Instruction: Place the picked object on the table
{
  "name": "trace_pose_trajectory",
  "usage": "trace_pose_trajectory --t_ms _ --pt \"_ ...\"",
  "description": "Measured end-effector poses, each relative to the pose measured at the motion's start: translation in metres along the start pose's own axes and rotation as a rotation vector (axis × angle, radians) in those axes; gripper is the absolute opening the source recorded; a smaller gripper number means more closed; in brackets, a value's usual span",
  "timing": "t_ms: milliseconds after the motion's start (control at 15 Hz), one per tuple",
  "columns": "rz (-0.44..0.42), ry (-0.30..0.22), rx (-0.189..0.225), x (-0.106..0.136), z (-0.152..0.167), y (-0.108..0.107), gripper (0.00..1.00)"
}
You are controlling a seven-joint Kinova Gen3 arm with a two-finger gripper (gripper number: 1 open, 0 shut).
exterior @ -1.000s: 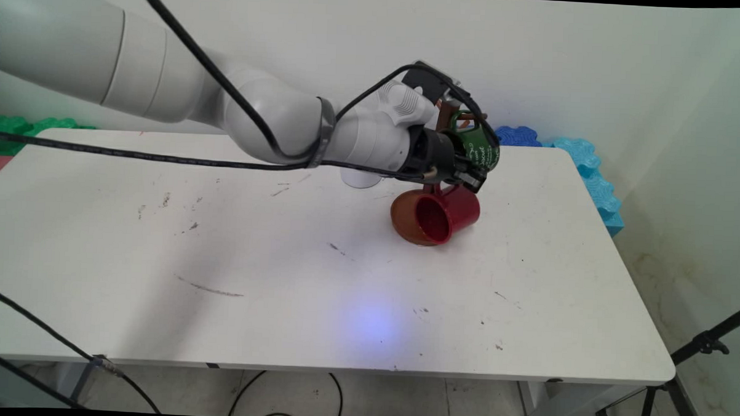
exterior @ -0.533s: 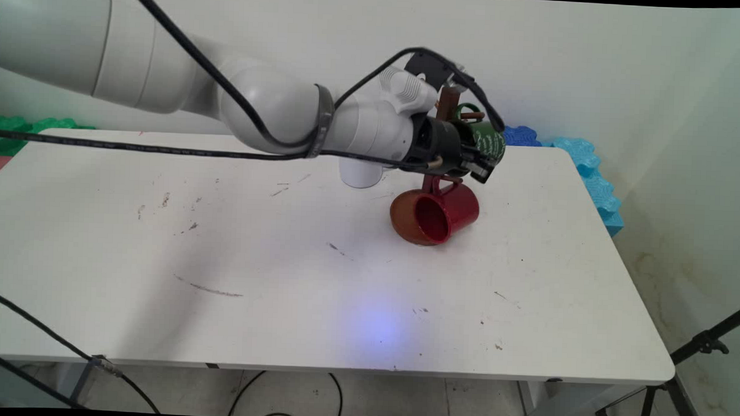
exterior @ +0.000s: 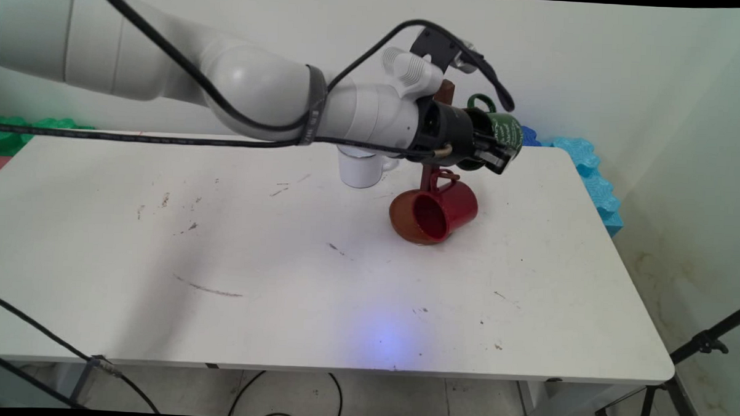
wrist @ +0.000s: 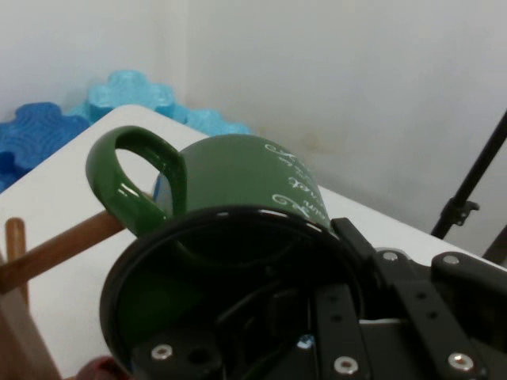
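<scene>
My gripper [exterior: 493, 148] is shut on the rim of a dark green mug [exterior: 506, 130] with white lettering, held on its side in the air. It hangs beside the top of a brown wooden mug tree [exterior: 447, 91]. A red mug [exterior: 437, 210] hangs by its handle from a lower peg of the tree, below the gripper. In the hand view the green mug [wrist: 238, 178] fills the middle, its handle [wrist: 131, 178] turned left. A wooden peg [wrist: 59, 247] points at that handle. One finger is inside the mug, the other outside.
A white mug [exterior: 360, 168] stands on the table [exterior: 282, 260] just behind the arm's wrist. Blue foam pieces [exterior: 584, 160] lie along the table's far right edge, green ones [exterior: 16, 125] at the far left. A black tripod [exterior: 703, 349] stands right of the table.
The gripper has risen and moved to the right with the green mug, which now sits higher beside the tree's top. The red mug and the white mug have not moved.
</scene>
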Motion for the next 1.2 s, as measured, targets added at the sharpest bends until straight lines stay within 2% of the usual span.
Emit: trace_pose_trajectory --t_ms 733,933,1200 --pt "0.016 0.023 -0.087 0.017 -0.037 0.016 0.0" --pt "0.032 0.005 -0.109 0.021 -0.052 0.014 0.0" --pt "0.072 -0.058 -0.138 0.027 -0.081 0.003 0.0"
